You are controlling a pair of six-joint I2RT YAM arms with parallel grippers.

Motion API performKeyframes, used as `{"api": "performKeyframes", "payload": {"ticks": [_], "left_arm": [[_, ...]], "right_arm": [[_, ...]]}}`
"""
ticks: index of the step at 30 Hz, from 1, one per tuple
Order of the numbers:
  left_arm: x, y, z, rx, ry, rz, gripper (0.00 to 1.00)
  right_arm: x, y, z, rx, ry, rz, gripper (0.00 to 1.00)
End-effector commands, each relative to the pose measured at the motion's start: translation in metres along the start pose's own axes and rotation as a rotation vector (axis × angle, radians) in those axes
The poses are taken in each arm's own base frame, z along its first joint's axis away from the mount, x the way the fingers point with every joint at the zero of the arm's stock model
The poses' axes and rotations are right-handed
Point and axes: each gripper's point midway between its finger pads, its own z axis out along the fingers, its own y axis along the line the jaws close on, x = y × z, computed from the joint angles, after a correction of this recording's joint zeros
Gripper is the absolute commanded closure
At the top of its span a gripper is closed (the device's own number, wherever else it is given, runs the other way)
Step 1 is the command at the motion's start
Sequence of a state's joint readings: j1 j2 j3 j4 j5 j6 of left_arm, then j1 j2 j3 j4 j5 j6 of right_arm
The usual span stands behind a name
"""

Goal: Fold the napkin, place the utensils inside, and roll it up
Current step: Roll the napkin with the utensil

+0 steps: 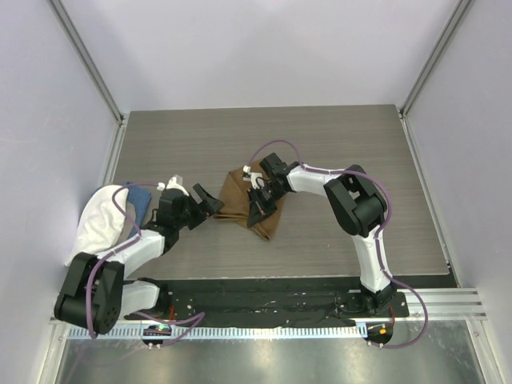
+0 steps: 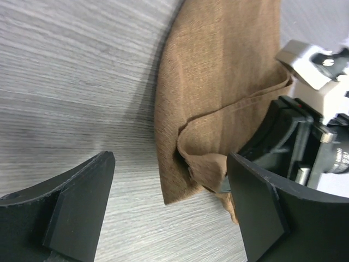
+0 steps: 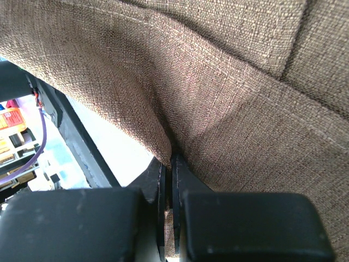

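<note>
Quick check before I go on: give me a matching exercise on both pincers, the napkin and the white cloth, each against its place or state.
1 left pincer
2 right pincer
3 napkin
4 white cloth

A at the left edge of the table
B open, holding nothing
C shut on brown fabric
D tan-brown, in the middle

Pairs: 1-B, 2-C, 3-D, 4-A

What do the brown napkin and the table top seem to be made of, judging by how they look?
The napkin looks like woven cloth, matte tan-brown: the right wrist view shows a coarse weave and a stitched seam line, and it bends in soft folds. The table top looks like grey wood or wood-grain laminate, with long streaks and a faint sheen. I cannot tell which of the two it is.
</note>
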State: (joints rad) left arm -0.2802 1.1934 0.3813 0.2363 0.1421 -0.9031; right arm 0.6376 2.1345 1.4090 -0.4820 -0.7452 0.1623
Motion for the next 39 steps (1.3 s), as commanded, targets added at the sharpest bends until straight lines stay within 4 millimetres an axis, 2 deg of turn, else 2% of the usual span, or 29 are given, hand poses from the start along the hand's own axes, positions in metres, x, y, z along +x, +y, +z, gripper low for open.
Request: {"api": "performKeyframes", "payload": {"ticks": [1, 5, 8, 9, 11, 12, 14, 17, 21, 23, 24, 25, 27, 28, 29, 30, 32, 33, 35, 36, 37, 38, 39], "left_arm": [[-0.012, -0.026, 0.009, 0.087, -0.01, -0.01, 0.14], [-0.006, -0.026, 0.015, 0.095, 0.02, -0.034, 0.21], [-0.003, -0.023, 0.017, 0.089, 0.03, -0.048, 0.33], [-0.002, -0.023, 0.018, 0.087, 0.033, -0.052, 0.4], [-0.001, -0.023, 0.019, 0.085, 0.041, -0.064, 0.47], [-0.001, -0.022, 0.02, 0.08, 0.043, -0.071, 0.55], [0.002, -0.019, 0.022, 0.06, 0.059, -0.086, 0.63], [0.004, -0.014, 0.023, 0.018, 0.083, -0.095, 0.85], [0.005, -0.014, 0.025, -0.017, 0.121, -0.085, 1.0], [0.008, -0.011, 0.026, -0.031, 0.149, -0.089, 1.0], [0.009, -0.016, 0.026, -0.014, 0.17, -0.09, 1.0], [0.009, -0.017, 0.027, -0.012, 0.182, -0.092, 1.0], [0.009, -0.015, 0.029, -0.014, 0.212, -0.1, 1.0], [0.01, -0.017, 0.029, 0.002, 0.236, -0.108, 1.0], [0.012, -0.016, 0.03, 0.001, 0.254, -0.112, 1.0], [0.012, -0.016, 0.031, 0.0, 0.264, -0.113, 1.0], [0.014, -0.015, 0.032, 0.0, 0.29, -0.111, 1.0], [0.015, -0.013, 0.032, -0.001, 0.299, -0.112, 1.0], [0.014, -0.014, 0.032, 0.008, 0.308, -0.123, 1.0], [0.014, -0.013, 0.032, 0.01, 0.313, -0.127, 1.0], [0.013, -0.014, 0.032, 0.015, 0.314, -0.13, 1.0], [0.014, -0.015, 0.032, 0.021, 0.322, -0.131, 1.0], [0.014, -0.014, 0.032, 0.018, 0.325, -0.135, 1.0]], "right_arm": [[0.01, -0.019, 0.008, 0.069, 0.034, 0.025, 0.99], [0.01, -0.021, 0.009, 0.076, 0.034, 0.027, 0.99], [0.011, -0.021, 0.009, 0.082, 0.035, 0.023, 0.99], [0.01, -0.022, 0.009, 0.087, 0.033, 0.024, 0.99], [0.01, -0.022, 0.009, 0.088, 0.033, 0.026, 0.99], [0.01, -0.023, 0.008, 0.096, 0.031, 0.025, 0.99], [0.008, -0.024, 0.007, 0.103, 0.024, 0.022, 0.99], [0.006, -0.022, 0.002, 0.121, 0.011, 0.008, 0.99], [-0.002, -0.015, -0.01, 0.152, -0.028, -0.037, 0.99], [-0.007, -0.006, -0.019, 0.168, -0.056, -0.089, 0.93], [-0.007, -0.003, -0.021, 0.177, -0.062, -0.109, 0.9], [-0.007, -0.003, -0.024, 0.201, -0.071, -0.132, 0.8], [-0.013, 0.014, -0.033, 0.226, -0.11, -0.213, 0.65], [-0.016, 0.013, -0.037, 0.269, -0.132, -0.245, 0.57], [-0.014, 0.023, -0.035, 0.28, -0.134, -0.304, 0.53], [-0.02, 0.033, -0.043, 0.3, -0.172, -0.347, 0.5], [-0.024, 0.039, -0.043, 0.363, -0.21, -0.416, 0.43], [-0.029, 0.048, -0.05, 0.38, -0.252, -0.445, 0.4], [-0.04, 0.045, -0.055, 0.46, -0.332, -0.5, 0.32], [-0.041, 0.052, -0.053, 0.478, -0.361, -0.538, 0.29], [-0.046, 0.054, -0.056, 0.496, -0.423, -0.572, 0.21], [-0.049, 0.053, -0.059, 0.534, -0.462, -0.593, 0.18], [-0.048, 0.056, -0.053, 0.524, -0.493, -0.641, 0.04]]}}
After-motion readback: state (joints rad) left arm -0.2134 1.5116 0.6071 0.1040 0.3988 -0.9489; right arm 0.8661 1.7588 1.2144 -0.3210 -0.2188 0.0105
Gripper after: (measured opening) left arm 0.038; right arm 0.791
